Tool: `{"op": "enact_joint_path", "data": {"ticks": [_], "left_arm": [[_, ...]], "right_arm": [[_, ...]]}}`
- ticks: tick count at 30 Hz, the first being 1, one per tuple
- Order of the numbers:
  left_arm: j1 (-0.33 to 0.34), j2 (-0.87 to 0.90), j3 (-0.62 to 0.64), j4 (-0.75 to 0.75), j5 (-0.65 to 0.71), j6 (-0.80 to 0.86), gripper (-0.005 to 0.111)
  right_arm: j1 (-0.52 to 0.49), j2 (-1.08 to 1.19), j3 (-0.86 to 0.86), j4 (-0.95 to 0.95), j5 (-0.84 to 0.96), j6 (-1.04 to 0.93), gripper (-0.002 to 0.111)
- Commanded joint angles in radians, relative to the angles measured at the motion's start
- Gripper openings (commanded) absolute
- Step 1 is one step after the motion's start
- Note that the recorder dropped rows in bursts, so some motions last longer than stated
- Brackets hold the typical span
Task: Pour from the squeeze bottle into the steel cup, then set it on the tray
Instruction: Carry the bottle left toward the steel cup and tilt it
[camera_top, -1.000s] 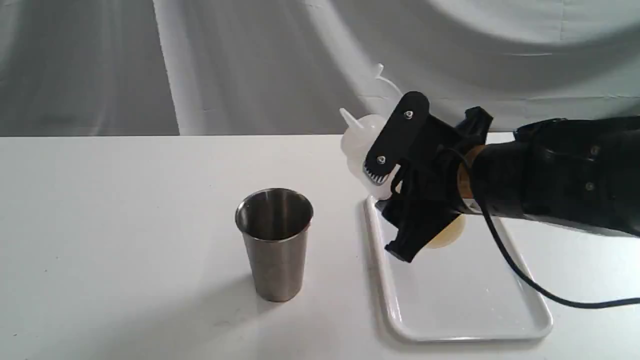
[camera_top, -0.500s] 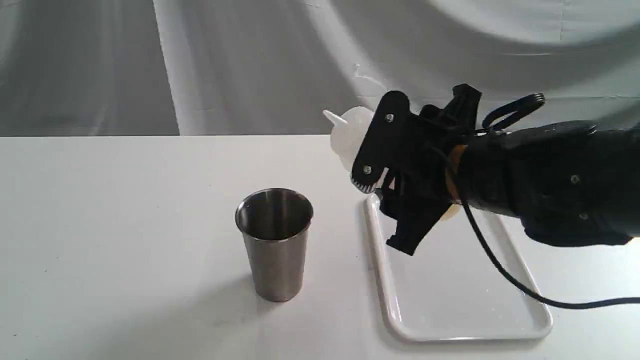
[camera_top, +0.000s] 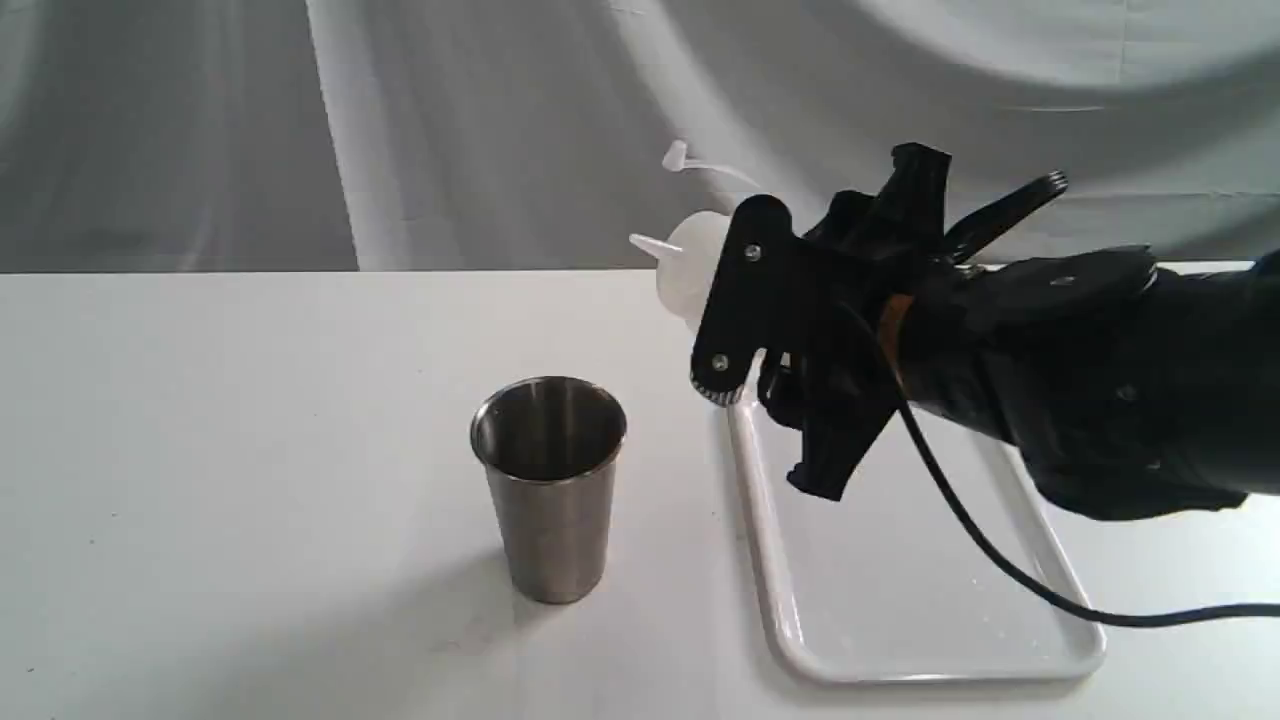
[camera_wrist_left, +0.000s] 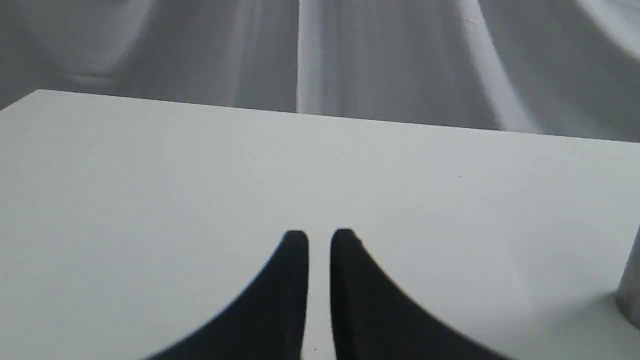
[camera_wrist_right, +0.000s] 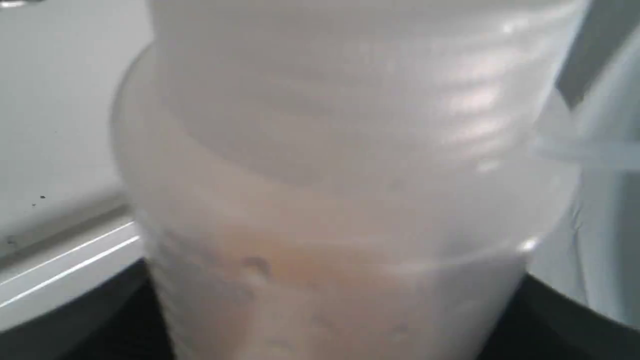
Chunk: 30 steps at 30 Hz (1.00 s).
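The squeeze bottle (camera_top: 688, 265) hangs tilted in the air over the far left corner of the tray (camera_top: 930, 650), nozzle pointing left toward the steel cup (camera_top: 548, 480). Its tethered cap (camera_top: 676, 155) sticks up on the strap. My right gripper (camera_top: 722, 325) is shut on the bottle's body. In the right wrist view the bottle (camera_wrist_right: 340, 200) fills the picture, amber liquid low inside, with the tray rim (camera_wrist_right: 65, 260) behind. The cup stands upright on the table, left of the tray and lower than the nozzle. My left gripper (camera_wrist_left: 319, 240) hovers over bare table, fingers nearly touching, holding nothing.
A white table (camera_top: 250, 450) carries the cup and tray, with a grey curtain (camera_top: 450, 120) behind it. A black cable (camera_top: 1000, 560) hangs from the right arm across the tray. The cup's edge (camera_wrist_left: 631, 295) shows at the side of the left wrist view.
The right arm has raised the held bottle slightly, tipping the nozzle further over. The cup and tray have not moved.
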Motion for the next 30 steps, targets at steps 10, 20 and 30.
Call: {"op": "enact_joint_path", "data": {"ticks": [10,20,30], "left_arm": [[-0.005,0.002,0.004,-0.004,0.001,-0.002,0.008],[-0.005,0.002,0.004,-0.004,0.001,-0.002,0.008],[-0.005,0.002,0.004,-0.004,0.001,-0.002,0.008]], "right_arm": [[0.027,-0.011,-0.012,-0.033,0.097,-0.137,0.0],[0.027,-0.011,-0.012,-0.033,0.097,-0.239,0.0],[0.034,0.056,-0.085,-0.033,0.154,-0.241,0.0]]}}
